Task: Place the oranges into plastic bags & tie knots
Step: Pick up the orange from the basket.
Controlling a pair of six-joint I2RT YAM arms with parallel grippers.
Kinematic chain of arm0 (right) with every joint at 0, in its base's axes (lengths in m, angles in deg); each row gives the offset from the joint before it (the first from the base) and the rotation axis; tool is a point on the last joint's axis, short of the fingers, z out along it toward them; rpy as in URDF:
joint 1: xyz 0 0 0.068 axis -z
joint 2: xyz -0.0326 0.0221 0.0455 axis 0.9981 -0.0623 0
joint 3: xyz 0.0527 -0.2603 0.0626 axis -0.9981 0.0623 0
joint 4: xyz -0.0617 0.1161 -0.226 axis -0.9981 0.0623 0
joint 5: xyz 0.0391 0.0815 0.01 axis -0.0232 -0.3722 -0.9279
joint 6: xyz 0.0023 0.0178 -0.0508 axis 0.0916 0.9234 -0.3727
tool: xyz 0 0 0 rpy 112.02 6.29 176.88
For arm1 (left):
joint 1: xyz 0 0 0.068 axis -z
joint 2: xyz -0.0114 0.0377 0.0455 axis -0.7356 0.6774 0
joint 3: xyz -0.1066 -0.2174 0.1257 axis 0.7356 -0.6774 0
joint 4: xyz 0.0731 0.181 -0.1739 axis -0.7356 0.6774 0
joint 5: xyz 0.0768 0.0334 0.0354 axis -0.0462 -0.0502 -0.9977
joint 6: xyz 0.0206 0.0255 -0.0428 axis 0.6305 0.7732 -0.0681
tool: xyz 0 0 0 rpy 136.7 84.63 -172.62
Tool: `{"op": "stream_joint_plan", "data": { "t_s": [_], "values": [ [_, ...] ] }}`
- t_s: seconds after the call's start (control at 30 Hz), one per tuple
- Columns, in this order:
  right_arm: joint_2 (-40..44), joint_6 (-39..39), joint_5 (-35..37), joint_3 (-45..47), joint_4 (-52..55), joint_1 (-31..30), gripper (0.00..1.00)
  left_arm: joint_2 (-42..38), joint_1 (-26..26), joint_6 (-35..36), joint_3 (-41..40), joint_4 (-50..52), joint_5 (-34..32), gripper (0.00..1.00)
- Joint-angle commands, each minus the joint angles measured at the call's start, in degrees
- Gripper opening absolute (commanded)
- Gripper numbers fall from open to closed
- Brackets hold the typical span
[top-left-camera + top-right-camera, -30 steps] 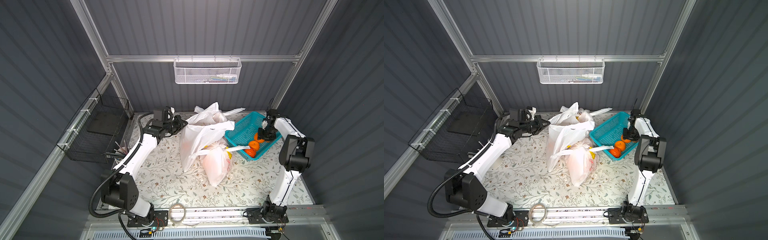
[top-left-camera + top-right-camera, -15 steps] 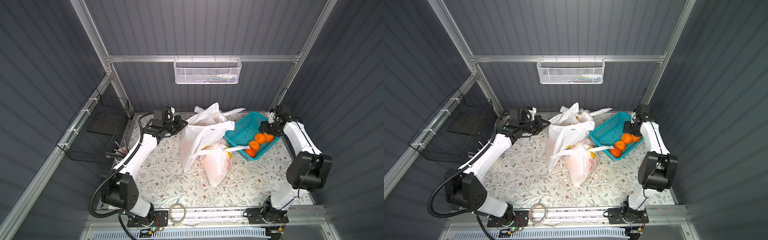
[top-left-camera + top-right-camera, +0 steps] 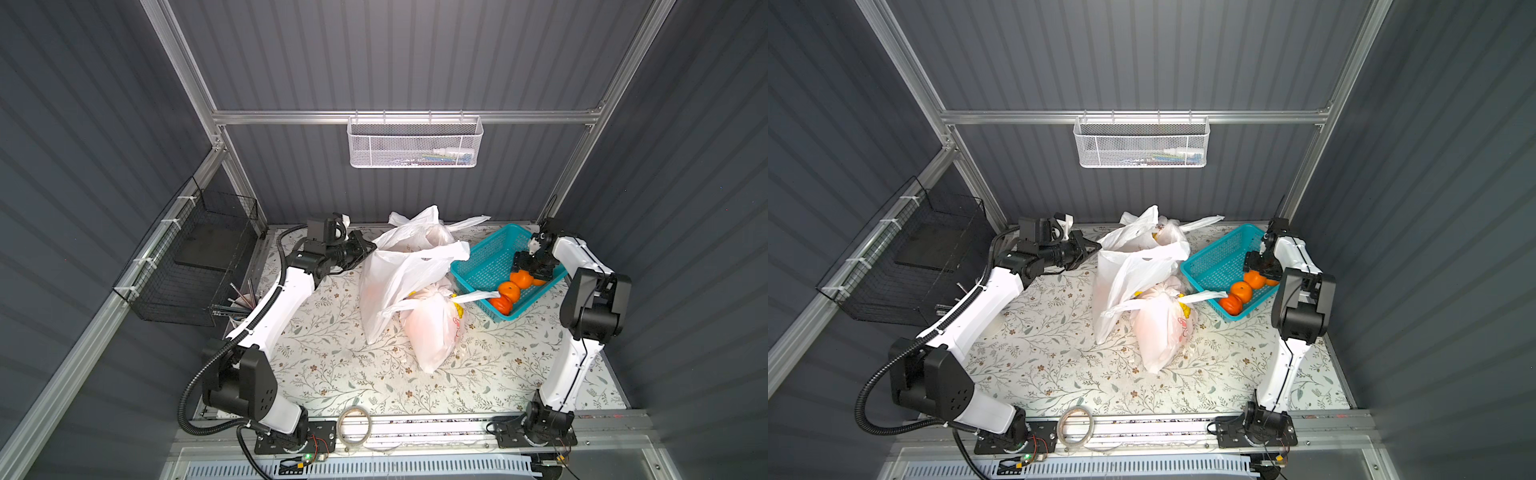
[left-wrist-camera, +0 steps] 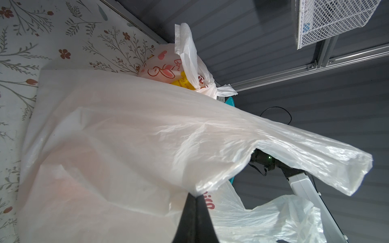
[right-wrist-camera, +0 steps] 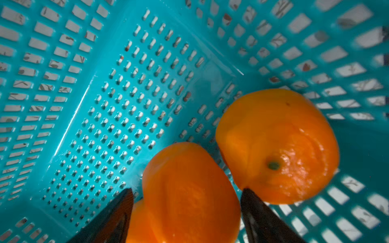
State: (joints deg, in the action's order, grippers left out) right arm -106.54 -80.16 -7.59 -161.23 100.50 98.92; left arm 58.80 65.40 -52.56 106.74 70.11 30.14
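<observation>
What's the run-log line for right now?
left tool: shut on bag | right tool: open, astride orange in basket | tied bag: beside basket

Closed fingers (image 4: 203, 219) pinching white bag (image 4: 130, 134) edge, floral table (image 4: 31, 33) behind

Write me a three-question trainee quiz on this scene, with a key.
1. True or false: the left jaws are shut on the edge of the open plastic bag.
2. Pick one. The right jaws stand open on either side of: A) an orange in the teal basket; B) the knotted bag; C) the black wire basket.
3. Short answer: what hangs from the back rail?

Key: 1 true. 2 A. 3 the white mesh basket.
</observation>
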Motion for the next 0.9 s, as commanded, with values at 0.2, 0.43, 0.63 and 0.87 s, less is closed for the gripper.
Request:
{"op": "stream_joint_plan", "data": {
  "t_s": [0.2, 0.43, 0.63, 0.87],
  "values": [
    [-3.44, 0.76, -5.02, -2.15, 1.22, 0.25, 0.66, 0.47, -0.03, 0.5, -0.06, -0.53, 1.15, 0.0],
    [-5.26, 0.03, -4.48, -4.47, 3.78, 0.05, 0.78, 0.21, -0.03, 0.56, -0.17, -0.58, 1.14, 0.0],
    [-7.7, 0.0, -5.82, -6.32, 3.53, -0.61, 0.69, -0.21, -0.03, 0.52, -0.47, -0.55, 1.15, 0.0],
    [-0.59, 1.49, -8.52, -1.41, -0.28, -0.58, 0.51, -0.3, -0.03, 0.85, -0.48, -0.33, 0.87, 0.0]
  ]
}}
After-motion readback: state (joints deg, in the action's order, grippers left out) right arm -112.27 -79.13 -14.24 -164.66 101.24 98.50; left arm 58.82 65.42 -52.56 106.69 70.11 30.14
